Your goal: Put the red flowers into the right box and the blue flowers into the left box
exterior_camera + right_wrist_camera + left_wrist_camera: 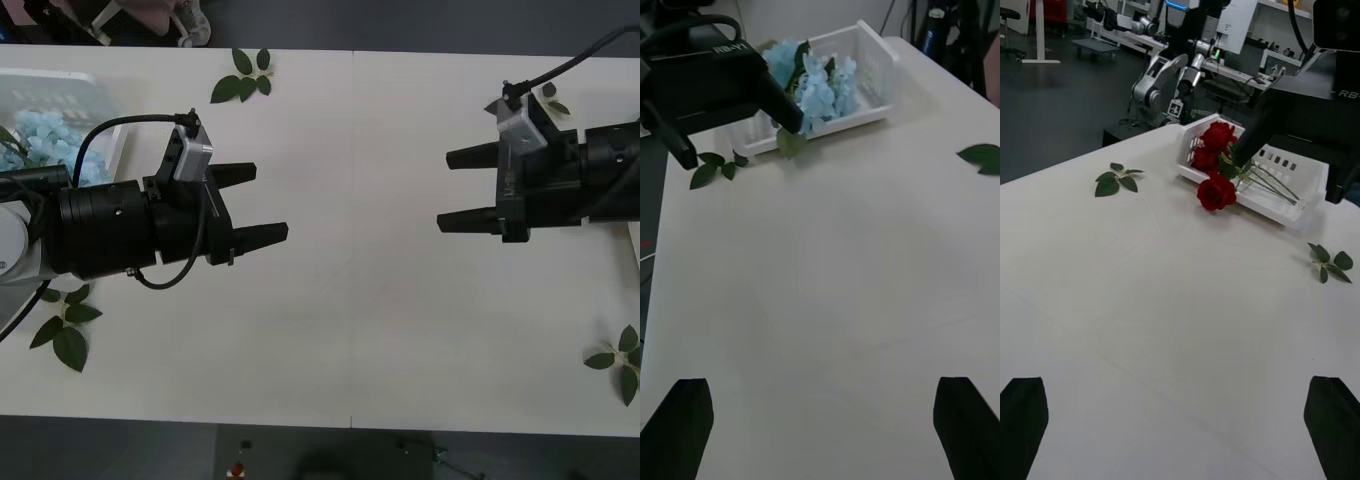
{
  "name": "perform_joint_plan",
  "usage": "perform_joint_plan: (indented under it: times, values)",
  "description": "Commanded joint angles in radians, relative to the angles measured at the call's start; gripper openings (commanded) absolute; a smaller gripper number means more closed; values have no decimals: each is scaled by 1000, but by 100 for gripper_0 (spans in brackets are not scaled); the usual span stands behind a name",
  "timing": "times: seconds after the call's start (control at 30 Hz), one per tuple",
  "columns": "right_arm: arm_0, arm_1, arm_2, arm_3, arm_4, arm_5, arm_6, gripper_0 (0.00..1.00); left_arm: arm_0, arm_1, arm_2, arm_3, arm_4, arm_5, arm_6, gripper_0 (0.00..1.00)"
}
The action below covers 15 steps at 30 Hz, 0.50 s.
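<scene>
Both grippers, the left gripper (268, 203) and right gripper (447, 189), are held spread and empty above the table (340, 330). Blue flowers (816, 86) are seen in the left box (872, 67), red flowers (1214, 161) in the right box (1296, 214), one rose over its rim.

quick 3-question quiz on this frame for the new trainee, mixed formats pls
1. True or false: the left end effector is holding a blue flower.
2. Which container holds the blue flowers? A) the left box B) the right box C) neither, they lie on the table
3. Fill in: one of the red flowers hangs its head over the box's ____.

Key
1. False: both it and the right end effector are open and hold nothing.
2. A
3. Wall (edge), head resting on the table just outside.
</scene>
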State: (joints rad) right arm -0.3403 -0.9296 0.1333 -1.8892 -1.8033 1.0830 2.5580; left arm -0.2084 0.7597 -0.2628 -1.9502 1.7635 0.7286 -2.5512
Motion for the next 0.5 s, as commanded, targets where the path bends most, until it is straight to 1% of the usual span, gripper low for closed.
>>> perform_joint_plan:
  times: [0.03, 0.07, 0.17, 0.33, 0.5]
  values:
    - [-20, 104, -20, -36, 61, 38, 42, 86, -16, 1, 16, -33, -1, 2, -40, 100]
    - [-25, 146, -20, -30, 96, 63, 38, 86, -16, 1, 16, -33, -1, 2, -40, 100]
    - [-31, 201, -17, -27, 154, 87, 39, 86, -16, 1, 16, -33, -1, 2, -40, 100]
    - [-37, 255, -11, -24, 203, 98, 38, 86, -16, 1, 16, -33, -1, 2, -40, 100]
    - [-37, 284, -6, -22, 228, 98, 34, 86, -16, 1, 16, -33, -1, 2, -40, 100]
